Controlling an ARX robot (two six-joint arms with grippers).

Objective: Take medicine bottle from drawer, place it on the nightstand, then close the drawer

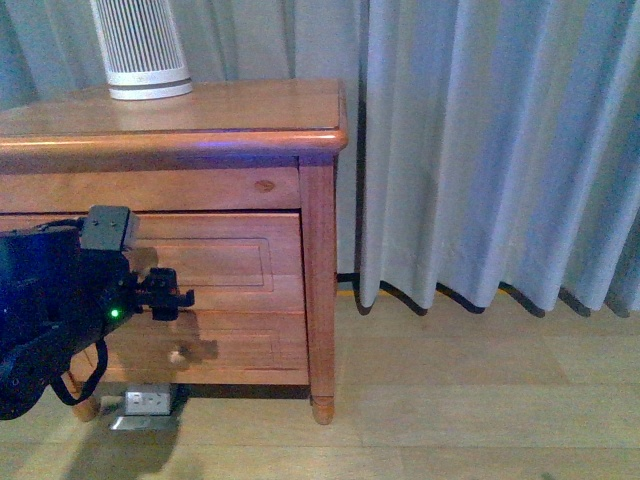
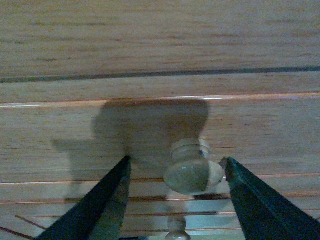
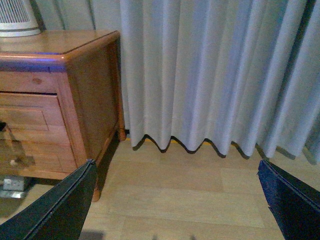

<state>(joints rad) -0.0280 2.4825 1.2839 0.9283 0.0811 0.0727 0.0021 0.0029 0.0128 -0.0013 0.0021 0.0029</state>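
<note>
Left gripper (image 2: 176, 160) spread apart, dark fingers (image 2: 107, 200) either side of the small round wooden knob (image 2: 192, 172) on the upper honey-brown drawer (image 1: 240, 262), right gripper (image 3: 176, 165) held wide above pale wood-plank floor (image 3: 200, 195), glossy orange-wood nightstand (image 1: 230, 110) carrying a white slatted container (image 1: 140, 45) at the back, grey pleated curtain (image 1: 480, 150) behind.

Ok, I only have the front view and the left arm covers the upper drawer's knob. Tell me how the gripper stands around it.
Observer: The left wrist view shows the knob inside the open left gripper, close to one finger and clear of the other.
Operator: Confirm it is the upper one.
Observer: It is. A second knob shows apart from it, outside the grip.
Operator: Report the right arm.
Observer: The right gripper is open and empty, facing the curtain and the floor.
</note>
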